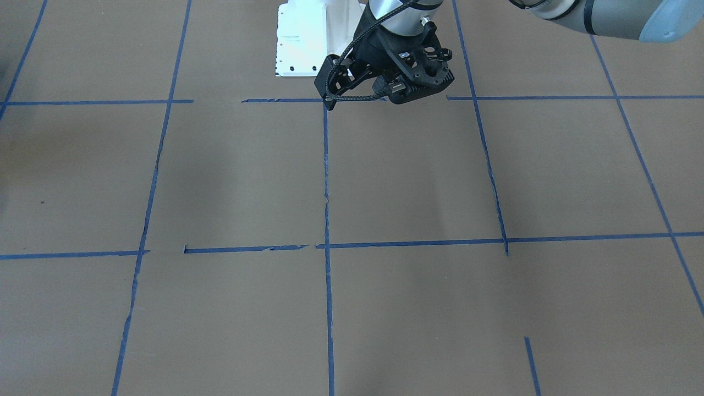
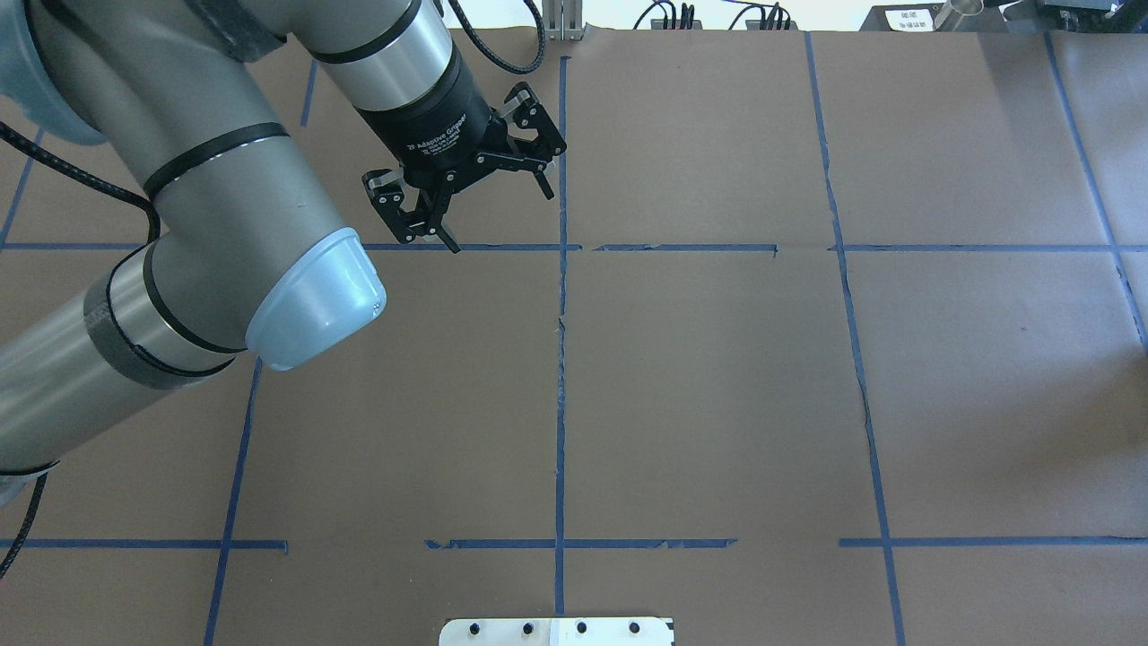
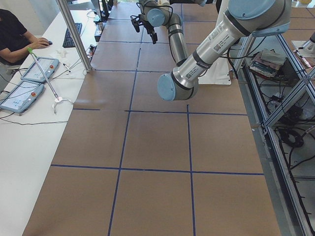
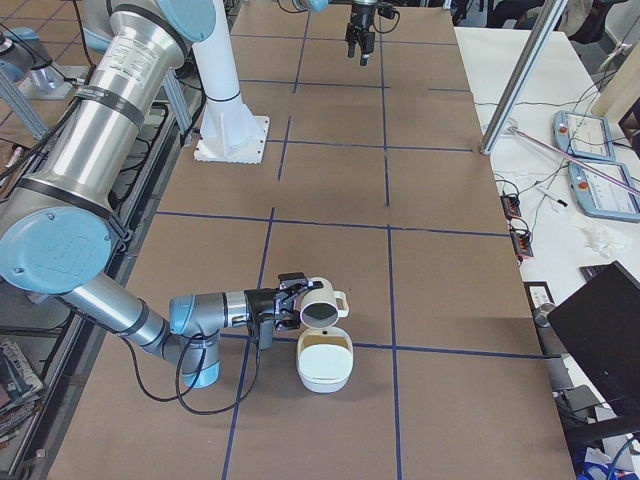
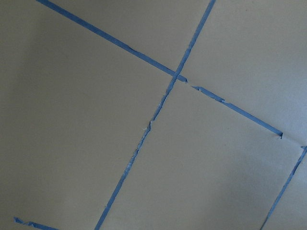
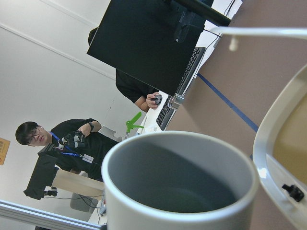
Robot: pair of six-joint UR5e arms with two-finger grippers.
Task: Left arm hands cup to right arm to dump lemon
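The left arm's black gripper (image 2: pixel 500 220) hangs open and empty over the far left-middle of the brown table; the front-facing view shows its perforated bracket and cable (image 1: pixel 385 77). In the exterior right view the right arm's gripper (image 4: pixel 285 305) is at the white cup (image 4: pixel 322 300), which it holds tilted in the air, mouth down toward a white bowl (image 4: pixel 325 362) on the table. That gripper is shut on the cup. The right wrist view shows the cup's grey inside (image 6: pixel 177 177) and the bowl's rim (image 6: pixel 280 129). I can make out no lemon.
The white robot base plate (image 1: pixel 302 38) sits at the table's near-robot edge. Blue tape lines (image 2: pixel 560 359) grid the brown table. A metal post (image 4: pixel 520 80) and teach pendants (image 4: pixel 600 165) stand on the operators' side. An operator (image 3: pixel 15 34) sits there.
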